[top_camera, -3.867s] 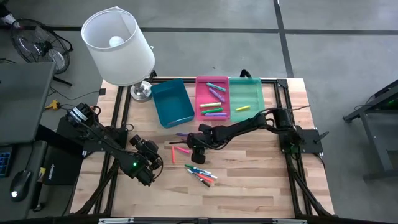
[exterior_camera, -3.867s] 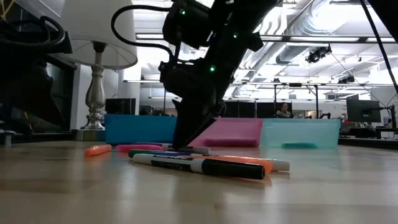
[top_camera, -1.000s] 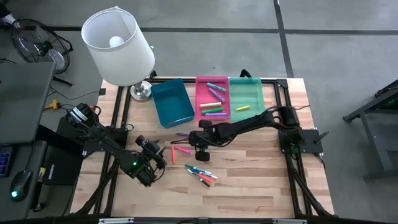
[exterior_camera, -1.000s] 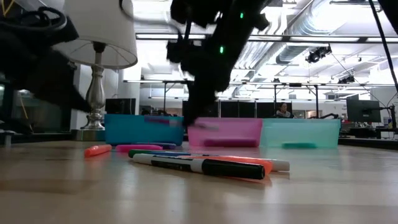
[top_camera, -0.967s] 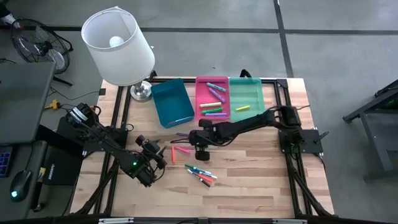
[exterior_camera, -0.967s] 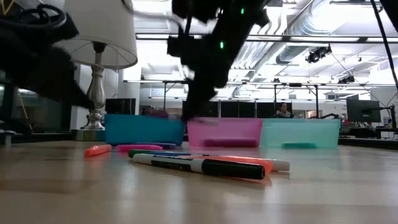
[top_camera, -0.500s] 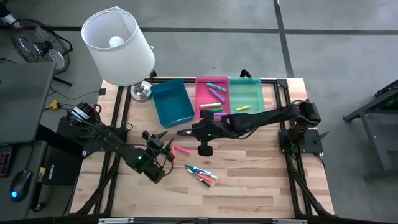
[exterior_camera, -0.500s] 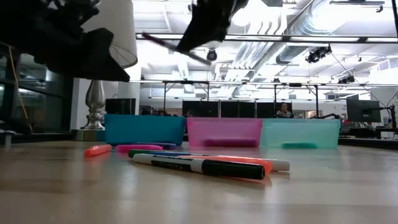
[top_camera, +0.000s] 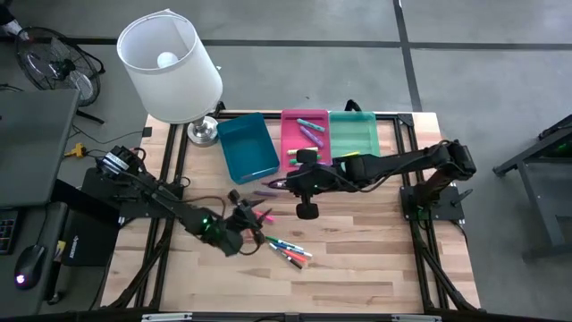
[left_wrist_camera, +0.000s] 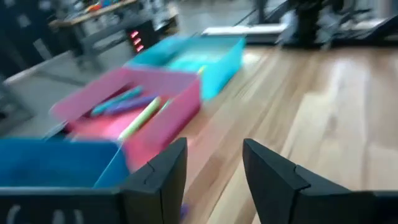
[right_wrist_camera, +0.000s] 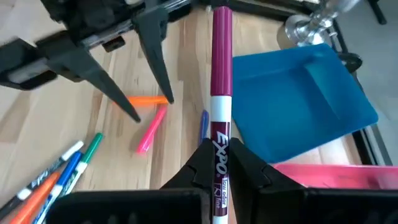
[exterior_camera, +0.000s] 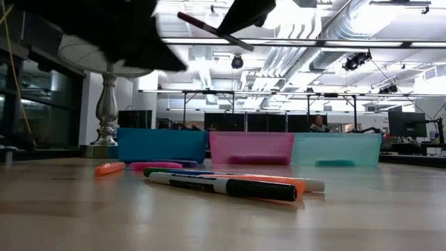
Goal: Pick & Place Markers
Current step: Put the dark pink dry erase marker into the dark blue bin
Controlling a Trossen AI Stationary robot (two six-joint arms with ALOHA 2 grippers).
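Note:
My right gripper (top_camera: 284, 184) is shut on a magenta-capped marker (right_wrist_camera: 221, 74) and hangs high over the table, near the pink tray (top_camera: 306, 140). In the low view this marker (exterior_camera: 209, 28) slants in the air. My left gripper (top_camera: 253, 213) is open, well above an orange marker (right_wrist_camera: 149, 99) and a pink marker (right_wrist_camera: 149, 135) that lie flat on the wood. A purple marker (top_camera: 265, 192) lies nearby. A cluster of several markers (top_camera: 289, 251) lies nearer the table's near edge. Several more lie in the pink tray. My right gripper pinches the marker's white labelled barrel (right_wrist_camera: 219, 144) between its two fingers. The fingers lie along the barrel and the magenta cap end (right_wrist_camera: 222, 37) sticks out past the fingertips. The marker is lifted clear of the table and tilted.
A blue tray (top_camera: 248, 148), the pink tray and a green tray (top_camera: 354, 134) stand side by side at the far edge. A table lamp (top_camera: 172, 67) stands at the far left corner. Bare wood lies along the near edge and to the right.
My right gripper has risen from the table with the magenta marker, lifting it clear, and moved toward the far right, nearer the pink tray. My left gripper has moved toward the table's right, over the orange and pink markers.

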